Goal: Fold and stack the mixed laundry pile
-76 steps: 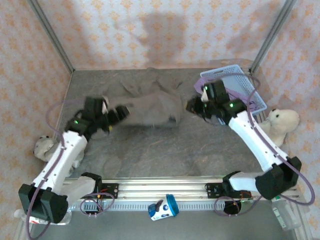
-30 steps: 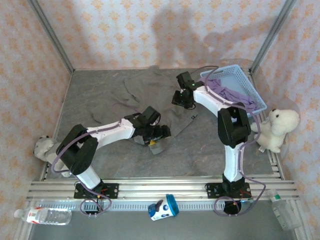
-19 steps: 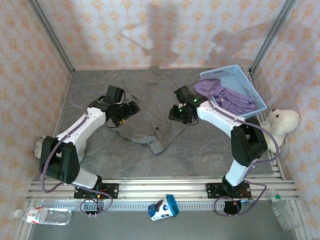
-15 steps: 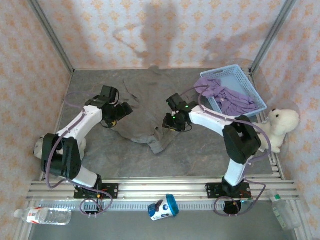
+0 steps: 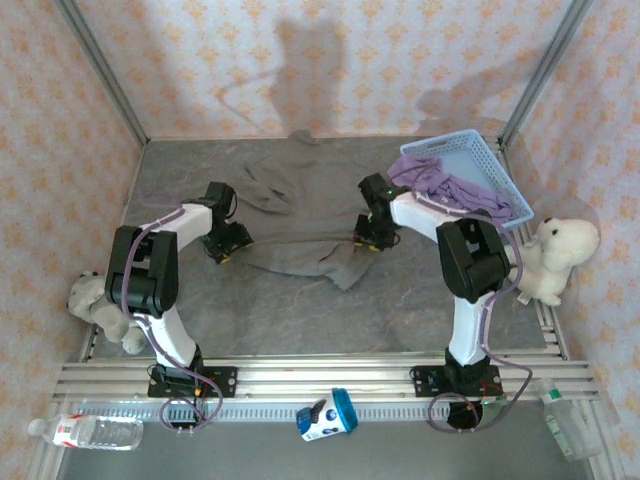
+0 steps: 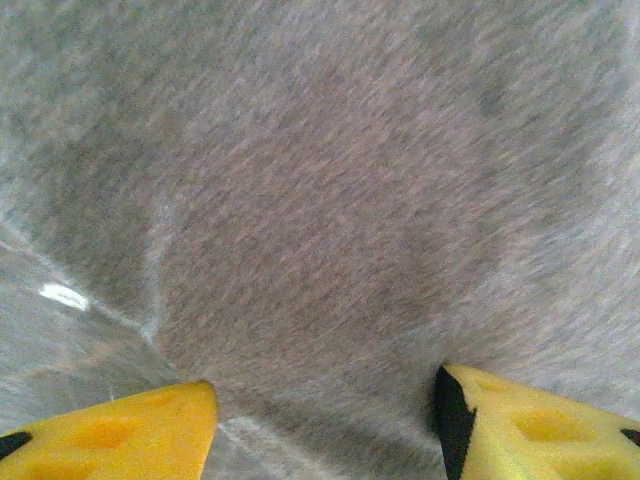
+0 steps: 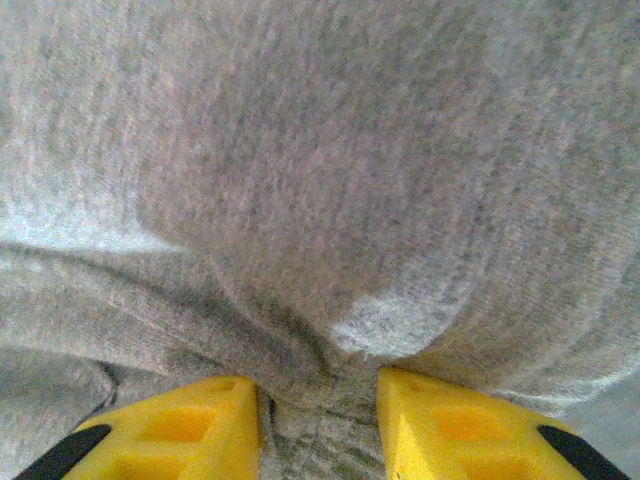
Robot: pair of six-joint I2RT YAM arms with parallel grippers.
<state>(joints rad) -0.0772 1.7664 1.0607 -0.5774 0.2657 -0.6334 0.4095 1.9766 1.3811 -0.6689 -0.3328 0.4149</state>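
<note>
Right gripper (image 7: 318,398) clamps a raised fold of the grey-olive garment (image 7: 300,180). Left gripper (image 6: 325,405) stands spread, its tips on the cloth's other end. The garment lies stretched between them. The lavender T-shirt (image 5: 455,192) drapes over the blue lattice basket (image 5: 450,140).

Grey-olive garment (image 5: 300,255) drawn out long, flatter; left jaws moved to its left end; right jaws shifted rightward.

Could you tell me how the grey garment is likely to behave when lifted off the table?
Probably floppy: the grey garment lies creased and bunches between the fingers of the right end effector. Likely to droop and trail from wherever it is held. Its fuzzy weave suggests it shouldn't slip easily.
</note>
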